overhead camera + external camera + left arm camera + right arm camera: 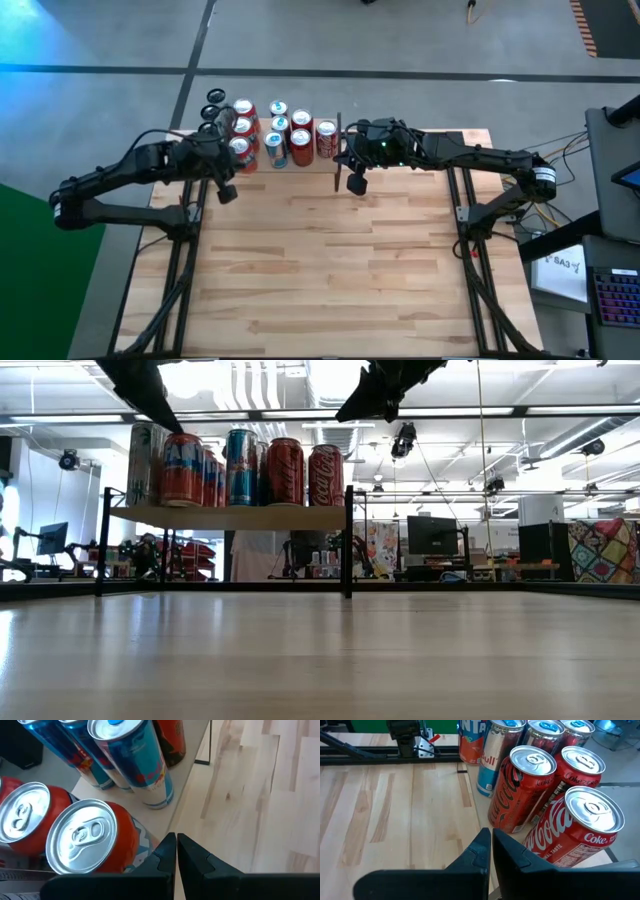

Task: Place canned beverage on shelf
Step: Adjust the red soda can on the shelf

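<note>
Several beverage cans [280, 135], red, orange and blue, stand upright on the shelf [250, 517], a small raised light-wood board on black uprights at the table's far left. My left gripper [226, 191] hangs shut just off the shelf's near left corner, above an orange can [82, 837]. My right gripper [356, 183] hangs shut beside the shelf's right end, next to the Coca-Cola cans [560, 795]. Neither gripper holds anything. In the low view both grippers [165, 420] [350, 415] hang above the level of the can tops.
The bare wooden tabletop [330, 270] stretches from the shelf to the near edge. Black frame rails [185, 260] [470, 260] run along the table's left and right sides. A thin black upright [338, 150] marks the shelf's right end. A keyboard and papers [600, 280] lie off the table at right.
</note>
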You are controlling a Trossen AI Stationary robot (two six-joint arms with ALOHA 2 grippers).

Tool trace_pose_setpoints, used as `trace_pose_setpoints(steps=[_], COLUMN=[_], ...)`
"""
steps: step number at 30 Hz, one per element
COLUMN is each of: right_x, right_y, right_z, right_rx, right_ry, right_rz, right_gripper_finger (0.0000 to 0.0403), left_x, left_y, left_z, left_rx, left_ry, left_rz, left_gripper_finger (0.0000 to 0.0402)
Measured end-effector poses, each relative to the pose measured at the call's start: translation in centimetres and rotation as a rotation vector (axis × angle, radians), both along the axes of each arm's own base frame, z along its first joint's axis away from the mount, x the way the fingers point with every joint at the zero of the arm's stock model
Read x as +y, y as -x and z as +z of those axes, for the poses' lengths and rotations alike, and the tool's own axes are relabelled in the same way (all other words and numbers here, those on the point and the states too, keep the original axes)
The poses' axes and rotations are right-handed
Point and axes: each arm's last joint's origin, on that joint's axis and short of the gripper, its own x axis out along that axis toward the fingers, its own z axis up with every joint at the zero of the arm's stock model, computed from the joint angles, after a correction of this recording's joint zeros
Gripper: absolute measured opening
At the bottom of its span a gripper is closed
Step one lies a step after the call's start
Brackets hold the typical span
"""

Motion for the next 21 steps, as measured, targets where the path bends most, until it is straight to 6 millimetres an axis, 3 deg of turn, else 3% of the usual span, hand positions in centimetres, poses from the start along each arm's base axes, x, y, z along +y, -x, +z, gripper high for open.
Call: trace_pose_setpoints(steps=[8,21], right_x=[0.01,0.0], right_y=[0.0,0.0], right_z=[-0.01,-0.02], right_rx=[0.0,0.001], right_ry=[-0.002,-0.001], right_rz=[-0.001,-0.001], right_gripper_finger=[0.0009,0.0009], left_x=[0.31,0.31], left_y=[0.17,0.27], left_z=[-0.02,-0.15], left_rx=[0.024,0.043], left_ry=[-0.079,-0.079], left_rz=[0.095,0.099], left_gripper_finger=[0.0,0.0])
